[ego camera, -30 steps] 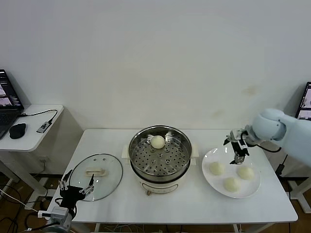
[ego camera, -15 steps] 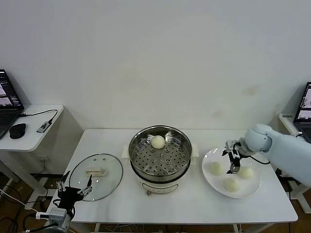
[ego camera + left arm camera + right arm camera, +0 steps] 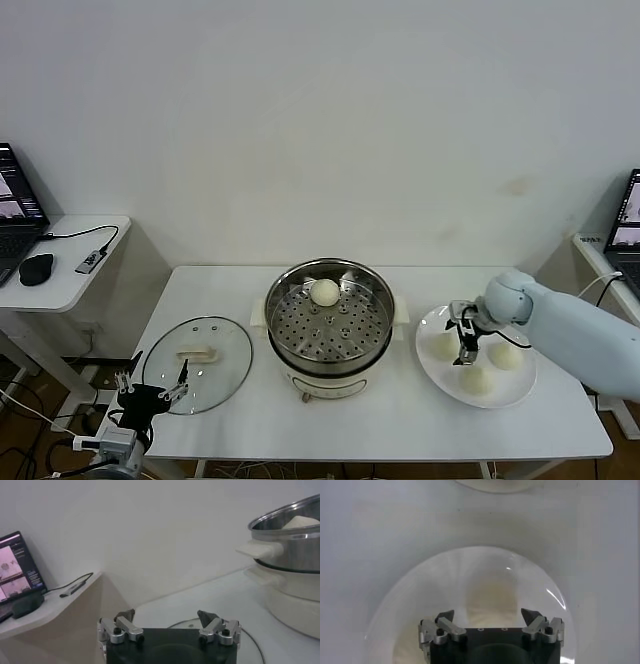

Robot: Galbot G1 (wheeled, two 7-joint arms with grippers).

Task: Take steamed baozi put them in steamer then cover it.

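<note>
Three cream-white baozi lie on a white plate [image 3: 516,388] to the right of the steamer [image 3: 328,322]: a left one [image 3: 442,346], a right one [image 3: 506,355] and a front one [image 3: 476,380]. A fourth baozi [image 3: 324,292] sits on the steamer's perforated tray. My right gripper [image 3: 464,350] hangs open over the plate, right beside the left baozi. In the right wrist view a baozi [image 3: 490,597] lies just beyond the spread fingers of that gripper [image 3: 487,615]. The glass cover [image 3: 197,351] lies flat on the table, left of the steamer. My left gripper [image 3: 150,392] waits open at the cover's front edge.
A side desk [image 3: 60,275] with a laptop, a mouse and a cable stands at the far left. In the left wrist view, the steamer [image 3: 292,545] rises beyond the cover's rim [image 3: 250,642]. The table's front edge runs just below the plate and the cover.
My right gripper has moved down, from high over the plate to the left baozi. The left gripper has stayed in place.
</note>
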